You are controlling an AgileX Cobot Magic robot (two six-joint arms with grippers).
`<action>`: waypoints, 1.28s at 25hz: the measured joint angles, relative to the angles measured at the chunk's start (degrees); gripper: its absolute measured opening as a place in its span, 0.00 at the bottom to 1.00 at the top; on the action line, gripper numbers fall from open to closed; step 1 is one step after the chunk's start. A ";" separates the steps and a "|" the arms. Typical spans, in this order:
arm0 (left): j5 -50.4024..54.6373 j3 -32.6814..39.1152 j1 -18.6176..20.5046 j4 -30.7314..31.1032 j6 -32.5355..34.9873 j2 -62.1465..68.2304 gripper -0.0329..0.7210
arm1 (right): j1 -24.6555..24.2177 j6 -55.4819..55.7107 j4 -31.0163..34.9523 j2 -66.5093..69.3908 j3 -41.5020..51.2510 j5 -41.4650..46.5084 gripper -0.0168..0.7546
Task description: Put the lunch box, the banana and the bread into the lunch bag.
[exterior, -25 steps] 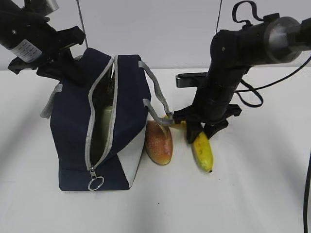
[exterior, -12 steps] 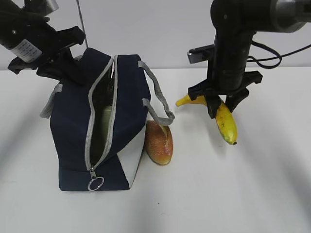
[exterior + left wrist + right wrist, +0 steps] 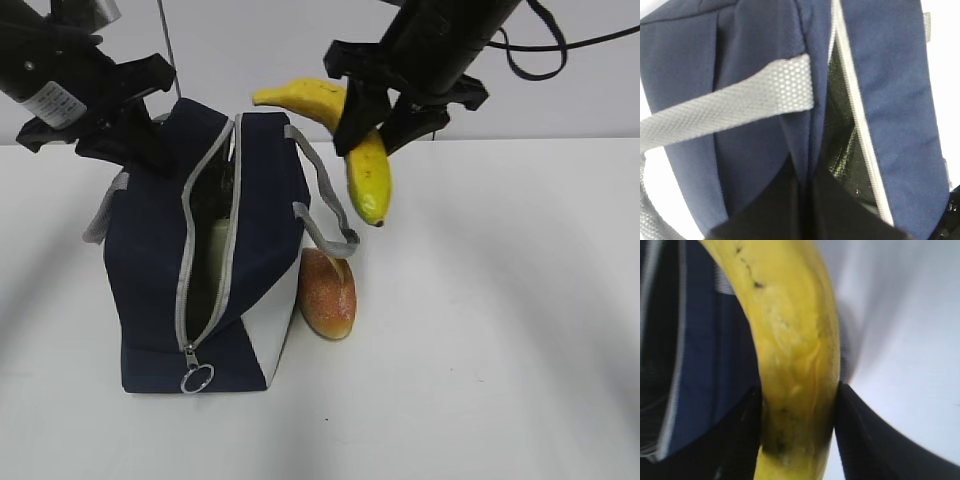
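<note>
The navy lunch bag (image 3: 150, 260) stands at left with its grey zipper (image 3: 185, 290) open. A pale green bit of the lunch box (image 3: 216, 248) shows inside it. My left gripper (image 3: 148, 148) is shut on the bag's upper edge; in the left wrist view a fold of navy fabric (image 3: 807, 150) runs between its dark fingers (image 3: 765, 210). High over the bag's right side, my right gripper (image 3: 372, 125) is shut on the yellow banana (image 3: 366, 175), whose stem end points left. The banana (image 3: 795, 355) fills the right wrist view between the black fingers (image 3: 865, 440). The bread (image 3: 327, 293) lies on the table against the bag's white panel.
A grey strap handle (image 3: 325, 205) loops off the bag's right side over the bread, and another strap (image 3: 740, 107) crosses the bag near my left gripper. A metal ring pull (image 3: 197, 378) hangs at the zipper's near end. White table (image 3: 500, 350) stretches to the right and front.
My right gripper has lifted the banana off the table beside the bread and carried it up and left, over the bag's right side. The left arm and the bag have not moved.
</note>
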 joint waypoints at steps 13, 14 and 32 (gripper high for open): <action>0.00 0.00 0.00 0.06 0.00 0.00 0.04 | 0.21 -3.98 24.05 4.57 0.00 0.09 0.45; 0.00 0.00 0.00 0.06 0.00 0.00 0.04 | 0.18 -4.11 24.05 5.19 0.00 0.09 0.44; -0.28 0.00 0.00 0.27 0.00 0.00 0.04 | 0.61 0.58 18.27 9.12 -0.09 0.44 0.44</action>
